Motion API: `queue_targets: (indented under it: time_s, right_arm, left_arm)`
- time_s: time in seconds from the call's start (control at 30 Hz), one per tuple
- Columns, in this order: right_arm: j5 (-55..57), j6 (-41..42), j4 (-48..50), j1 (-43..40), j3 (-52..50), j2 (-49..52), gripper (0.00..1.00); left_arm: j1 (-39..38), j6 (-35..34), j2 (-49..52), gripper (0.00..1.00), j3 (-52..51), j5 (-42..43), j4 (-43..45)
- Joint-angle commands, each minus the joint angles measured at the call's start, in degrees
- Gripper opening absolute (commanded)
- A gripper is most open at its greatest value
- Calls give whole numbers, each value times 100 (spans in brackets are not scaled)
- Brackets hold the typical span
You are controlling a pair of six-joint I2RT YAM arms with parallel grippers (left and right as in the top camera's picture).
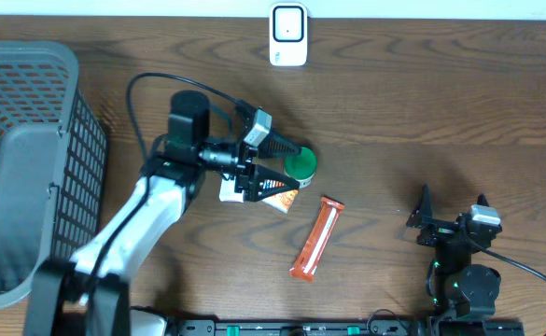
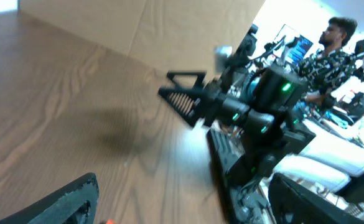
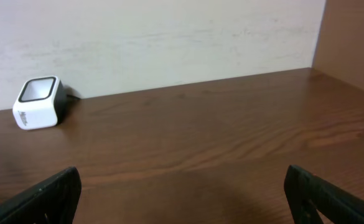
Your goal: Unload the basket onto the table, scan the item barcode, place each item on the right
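Observation:
A white barcode scanner stands at the table's far edge; the right wrist view shows the scanner at the left. A white and orange pack and a green-lidded round container are mid-table. My left gripper hovers right over it, open; in the left wrist view the left gripper has bare wood between its fingers. An orange snack bar lies just to the right, nearer the front. My right gripper rests open at the front right, with the right gripper holding nothing.
A grey mesh basket fills the left side. A black cable loops behind the left arm. The right arm shows in the left wrist view, with a person and equipment beyond the table.

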Motion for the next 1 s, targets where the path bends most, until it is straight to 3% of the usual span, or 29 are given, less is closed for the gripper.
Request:
queue_targets:
  time_s: [0.0,0.1,0.17,0.33,0.43,0.6,0.7,0.83,0.97]
  right_arm:
    - [-22,-79,-11,-24,-15,-31,99]
    - [-22,-79,-11,-24,-15,-31,99]
    - [-22,-79,-11,-24,-15,-31,99]
    - [-20,-81,-11,-24,-15,-31,99]
    - [-22,-76,-9,-24,-15,-31,99]
    - [-780,232,-4,-24,-15,-31,99]
    - [-2640,1440,26,-13,-13,9,99]
    - [-3930,3480,9,15,13,446,99]
    - [-5034,4026,-168,17,70,1340,99]
  left_arm:
    - [13,-887,-732,88,72,-321,-57]
    - [13,-988,-1239,87,72,-710,-535]
    - [15,-984,-1624,88,72,-1486,-1266]
    - [11,-1019,-2723,88,74,-5716,-3971]
    - [13,-1165,-3401,88,74,-7477,-5075]
    - [17,-1237,-4352,95,72,-8004,-5803]
    - [17,-1237,-4669,95,72,-8137,-5912]
    - [17,-1300,-4765,95,72,-8736,-5967]
    - [17,-1357,-4699,95,72,-9180,-5980]
